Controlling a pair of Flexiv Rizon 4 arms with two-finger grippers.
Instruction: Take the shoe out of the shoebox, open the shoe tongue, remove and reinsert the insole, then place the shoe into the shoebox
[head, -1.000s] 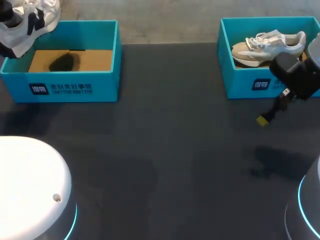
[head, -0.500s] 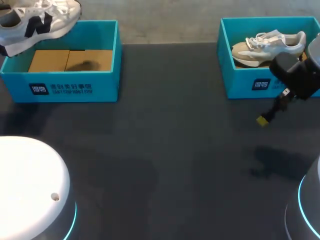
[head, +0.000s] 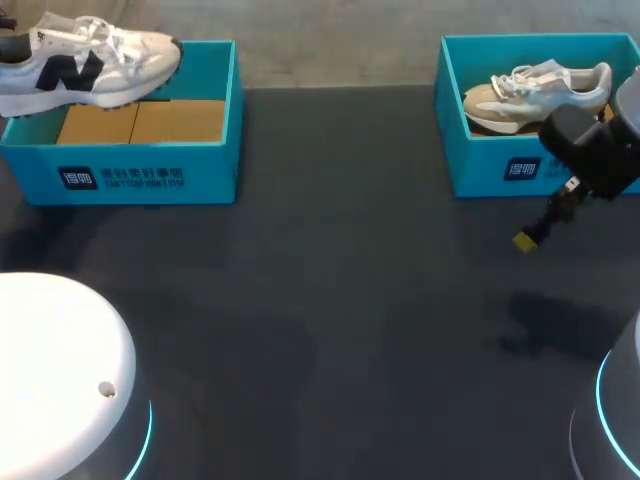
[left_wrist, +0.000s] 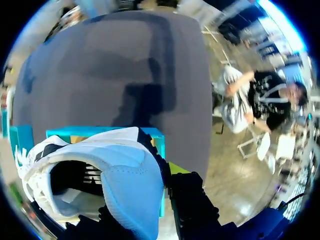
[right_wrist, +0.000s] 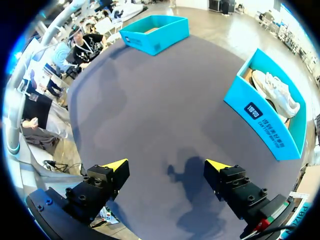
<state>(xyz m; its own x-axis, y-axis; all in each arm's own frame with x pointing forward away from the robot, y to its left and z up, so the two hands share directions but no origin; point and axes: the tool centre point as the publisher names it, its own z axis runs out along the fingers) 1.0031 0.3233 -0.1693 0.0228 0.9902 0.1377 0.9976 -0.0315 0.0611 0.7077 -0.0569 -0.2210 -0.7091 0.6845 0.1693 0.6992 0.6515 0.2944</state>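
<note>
Hanging level over the left blue shoebox (head: 140, 175), the white shoe (head: 95, 68) has its heel clamped in the left tool (left_wrist: 165, 176). The right tool (right_wrist: 165, 166) hovers above the dark desk (head: 330, 300), fingers apart, just in front of the right shoebox (head: 500, 170) holding a beige shoe (head: 535, 90).

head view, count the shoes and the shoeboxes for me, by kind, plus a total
Shoes: 2 (white shoe, beige shoe)
Shoeboxes: 2 (left shoebox, right shoebox)
Total: 4
</note>
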